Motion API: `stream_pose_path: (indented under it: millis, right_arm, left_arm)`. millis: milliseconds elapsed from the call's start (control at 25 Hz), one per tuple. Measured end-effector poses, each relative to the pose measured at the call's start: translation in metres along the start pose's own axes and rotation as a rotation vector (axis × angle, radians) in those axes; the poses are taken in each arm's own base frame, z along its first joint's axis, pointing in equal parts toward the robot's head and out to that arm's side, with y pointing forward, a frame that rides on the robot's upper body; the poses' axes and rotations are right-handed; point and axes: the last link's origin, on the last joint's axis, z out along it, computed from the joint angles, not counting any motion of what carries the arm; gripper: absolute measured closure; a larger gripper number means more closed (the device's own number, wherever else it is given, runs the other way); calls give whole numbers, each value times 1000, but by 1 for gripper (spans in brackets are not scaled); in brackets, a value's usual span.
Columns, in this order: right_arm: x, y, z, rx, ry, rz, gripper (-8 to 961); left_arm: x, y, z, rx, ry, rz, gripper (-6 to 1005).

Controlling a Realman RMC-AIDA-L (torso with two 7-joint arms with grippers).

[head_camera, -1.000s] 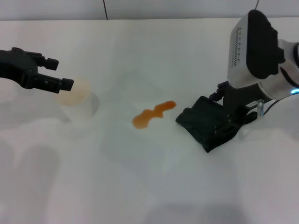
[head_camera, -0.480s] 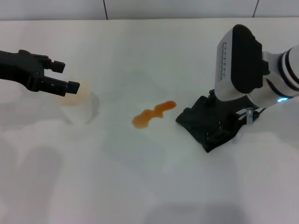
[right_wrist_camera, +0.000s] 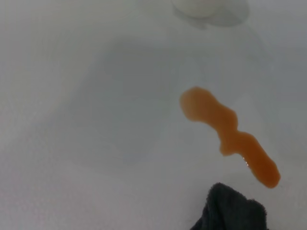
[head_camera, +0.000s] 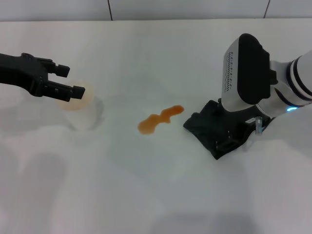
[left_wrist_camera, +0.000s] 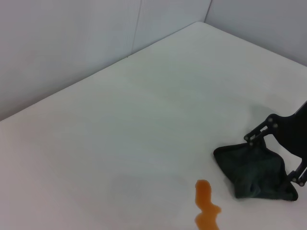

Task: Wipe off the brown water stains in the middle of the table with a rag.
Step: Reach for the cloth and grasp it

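orange-brown wavy puddle, the brown water stains (head_camera: 160, 119), sits mid white smooth table (head_camera: 156, 195). right gripper (head_camera: 229, 131) presses on the dark folded rag (head_camera: 217, 130) just beside it, jaw state unclear; left gripper (head_camera: 66, 82) hovers open-fingered, empty, over a white paper cup (head_camera: 80, 107).

Orange-brown water stains (head_camera: 160, 119), near-black rag (head_camera: 214, 131), plain white table (head_camera: 146, 195), black pincer (head_camera: 66, 80).

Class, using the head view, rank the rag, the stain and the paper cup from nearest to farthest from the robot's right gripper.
1. The rag: directly under the right gripper, on the right side of the table.
2. The stain: mid-table, just left of the rag.
3. The paper cup: far left, beneath the left gripper.
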Motion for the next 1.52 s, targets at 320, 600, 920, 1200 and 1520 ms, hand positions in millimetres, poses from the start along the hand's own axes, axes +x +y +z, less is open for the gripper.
stream_pose_path:
  millis: [320,600,920,1200,1520]
  right_arm:
    - [-3,1,1,-3,4,3,303]
    - [-3,2,2,1,7,-1,479]
    - [-5,5,4,2,8,-16,668]
    - [-8,6,4,2,5,-33,812]
    - [-16,10,4,-6,-7,-56,843]
  left_arm:
    - [0,0,0,-1,0,0,115]
    - [0,0,0,-1,0,-2,116]
    - [-1,0,-2,8,-2,-5,116]
    - [-1,0,-3,13,0,-6,116]
    - [-1,1,-3,11,0,-5,116]
